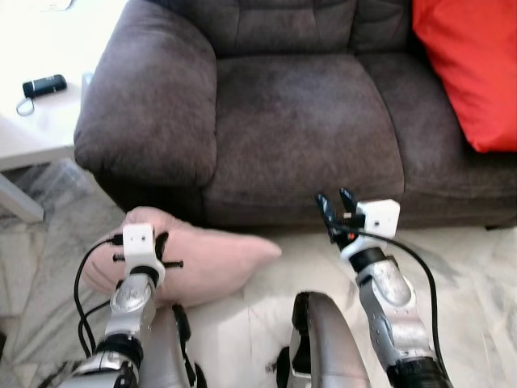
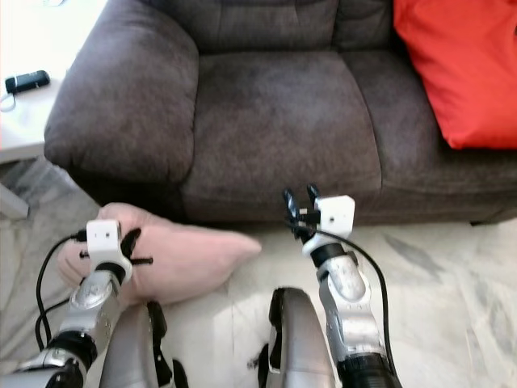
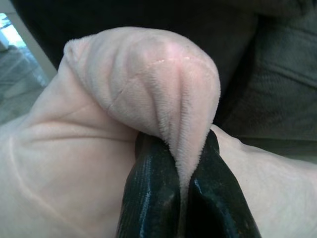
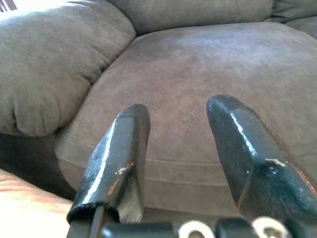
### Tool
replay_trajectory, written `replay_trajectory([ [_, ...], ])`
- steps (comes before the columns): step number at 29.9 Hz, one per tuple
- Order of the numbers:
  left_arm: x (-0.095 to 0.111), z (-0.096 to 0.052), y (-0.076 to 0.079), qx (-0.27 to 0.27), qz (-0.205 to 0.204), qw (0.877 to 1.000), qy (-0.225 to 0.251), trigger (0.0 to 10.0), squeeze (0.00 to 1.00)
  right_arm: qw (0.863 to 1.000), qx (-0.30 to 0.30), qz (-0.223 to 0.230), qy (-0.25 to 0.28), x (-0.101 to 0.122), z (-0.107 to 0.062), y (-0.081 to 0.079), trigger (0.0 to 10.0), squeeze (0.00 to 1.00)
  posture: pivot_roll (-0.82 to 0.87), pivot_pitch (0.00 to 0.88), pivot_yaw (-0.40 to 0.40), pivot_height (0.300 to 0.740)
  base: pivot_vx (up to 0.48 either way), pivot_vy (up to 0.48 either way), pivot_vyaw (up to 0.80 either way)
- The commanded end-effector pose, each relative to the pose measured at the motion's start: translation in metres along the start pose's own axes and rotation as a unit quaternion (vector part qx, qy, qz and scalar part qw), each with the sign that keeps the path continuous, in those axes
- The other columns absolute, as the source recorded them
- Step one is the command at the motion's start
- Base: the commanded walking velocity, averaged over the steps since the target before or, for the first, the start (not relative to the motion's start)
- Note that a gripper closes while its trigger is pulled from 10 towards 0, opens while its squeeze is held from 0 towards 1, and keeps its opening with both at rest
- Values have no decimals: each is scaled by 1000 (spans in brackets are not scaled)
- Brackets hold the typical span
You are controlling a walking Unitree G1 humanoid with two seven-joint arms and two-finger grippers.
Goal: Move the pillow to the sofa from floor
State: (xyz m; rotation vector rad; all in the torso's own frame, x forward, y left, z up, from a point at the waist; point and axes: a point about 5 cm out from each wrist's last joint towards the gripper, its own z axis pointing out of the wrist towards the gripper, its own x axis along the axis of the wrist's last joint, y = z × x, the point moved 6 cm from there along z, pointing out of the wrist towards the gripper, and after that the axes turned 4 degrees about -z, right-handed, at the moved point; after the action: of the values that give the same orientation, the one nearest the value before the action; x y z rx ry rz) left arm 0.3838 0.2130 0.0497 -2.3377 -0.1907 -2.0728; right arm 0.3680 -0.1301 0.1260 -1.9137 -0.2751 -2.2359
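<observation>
The pillow (image 1: pixel 206 259) is pale pink with a soft, short-piled surface. The sofa (image 1: pixel 299 121) is dark brown-grey, plain and unpatterned. At two o'clock on the sofa lies a bright orange-red cushion (image 1: pixel 468 69). The floor (image 1: pixel 477 275) is white marble veined with grey. At ten o'clock, a white worktop (image 1: pixel 36 121) carries a small black device (image 1: pixel 44 85). Both arms are silver with white camera blocks, and the fingers (image 4: pixel 119 158) are glossy black.
</observation>
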Motion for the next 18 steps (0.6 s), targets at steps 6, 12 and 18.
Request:
replay_trajectory([
  [6,10,1,-1,-3,0,1000,20,10000,0,1000,2,-1,-4,-3,-1,-2,10000,0,40,193,-31,668,0,0,0],
  [12,10,1,-1,-4,1,1000,20,10000,0,1000,4,1,-2,-3,0,-3,10000,0,43,192,-31,693,0,0,0],
  [18,10,0,4,-19,0,1000,23,10000,0,1000,14,4,-8,-6,2,-8,10000,0,48,187,-31,697,0,0,0],
])
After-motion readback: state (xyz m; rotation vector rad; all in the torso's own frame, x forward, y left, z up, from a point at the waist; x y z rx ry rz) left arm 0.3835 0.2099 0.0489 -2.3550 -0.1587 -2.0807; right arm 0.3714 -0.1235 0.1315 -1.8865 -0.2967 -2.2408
